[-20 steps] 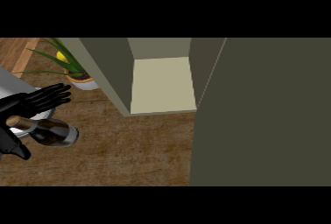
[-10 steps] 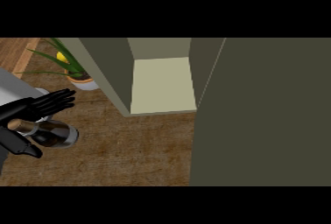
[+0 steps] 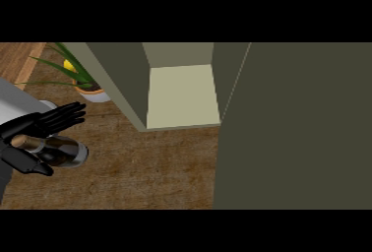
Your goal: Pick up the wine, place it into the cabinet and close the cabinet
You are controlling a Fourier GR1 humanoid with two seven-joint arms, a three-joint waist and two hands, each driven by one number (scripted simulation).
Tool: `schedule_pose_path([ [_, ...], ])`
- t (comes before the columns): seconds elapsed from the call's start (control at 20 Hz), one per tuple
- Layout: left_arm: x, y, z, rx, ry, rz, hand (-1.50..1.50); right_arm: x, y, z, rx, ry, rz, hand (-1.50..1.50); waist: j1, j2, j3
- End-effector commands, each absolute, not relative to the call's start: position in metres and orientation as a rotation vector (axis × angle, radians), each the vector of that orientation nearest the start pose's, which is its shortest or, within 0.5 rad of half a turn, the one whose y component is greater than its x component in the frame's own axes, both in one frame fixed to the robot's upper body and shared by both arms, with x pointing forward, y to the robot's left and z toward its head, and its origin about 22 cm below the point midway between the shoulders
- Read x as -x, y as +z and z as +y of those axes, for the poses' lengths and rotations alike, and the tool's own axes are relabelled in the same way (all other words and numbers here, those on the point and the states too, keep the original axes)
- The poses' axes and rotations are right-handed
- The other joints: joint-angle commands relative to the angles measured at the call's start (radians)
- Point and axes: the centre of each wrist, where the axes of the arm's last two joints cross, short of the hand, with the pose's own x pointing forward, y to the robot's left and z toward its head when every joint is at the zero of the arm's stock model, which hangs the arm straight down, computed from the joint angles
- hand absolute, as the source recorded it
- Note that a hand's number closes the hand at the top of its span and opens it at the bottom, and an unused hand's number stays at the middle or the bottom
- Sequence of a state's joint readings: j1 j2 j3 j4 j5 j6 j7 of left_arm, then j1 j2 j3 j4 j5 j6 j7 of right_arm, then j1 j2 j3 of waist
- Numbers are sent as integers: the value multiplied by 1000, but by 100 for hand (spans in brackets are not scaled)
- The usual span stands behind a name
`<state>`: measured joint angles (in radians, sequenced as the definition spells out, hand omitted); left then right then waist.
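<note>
L hand (image 3: pixel 33 129) is open around the wine (image 3: pixel 56 149), fingers straight and thumb spread on either side of the bottle, w/ the bottle standing upright near the worktop's (image 3: pixel 145 172) left edge. L forearm is coming in from the left edge, hand pointing twd the open cabinet (image 3: pixel 181 93), well apart from it. Potted plant (image 3: pixel 83 81) is sitting at the worktop's back-left corner, beside the cabinet.

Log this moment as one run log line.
left robot hand: open around wine bottle | cabinet: open, nothing visible inside | right robot hand: out of view | potted plant: beside cabinet
</note>
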<state>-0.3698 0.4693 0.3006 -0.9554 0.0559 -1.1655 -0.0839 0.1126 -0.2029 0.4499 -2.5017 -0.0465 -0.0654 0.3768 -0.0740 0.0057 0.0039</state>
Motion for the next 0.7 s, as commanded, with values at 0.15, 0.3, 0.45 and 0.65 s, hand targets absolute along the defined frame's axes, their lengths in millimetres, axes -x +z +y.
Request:
schedule_pose_path([
  [0.15, -292, -25, 411, 764, -543, -1234, -150, -94, 200, -191, -414, 313, -1979, -150, -1, 6, -13],
  [0.3, -294, -31, 407, 802, -531, -1199, -150, -97, 196, -188, -422, 311, -1959, -150, 0, 5, -12],
  [0.45, -296, -29, 414, 805, -510, -1200, -150, -94, 200, -192, -418, 335, -1961, -150, -14, 7, -13],
  [0.65, -295, -48, 386, 849, -509, -1168, -150, -99, 197, -190, -401, 334, -1947, -150, 2, 6, -13],
])
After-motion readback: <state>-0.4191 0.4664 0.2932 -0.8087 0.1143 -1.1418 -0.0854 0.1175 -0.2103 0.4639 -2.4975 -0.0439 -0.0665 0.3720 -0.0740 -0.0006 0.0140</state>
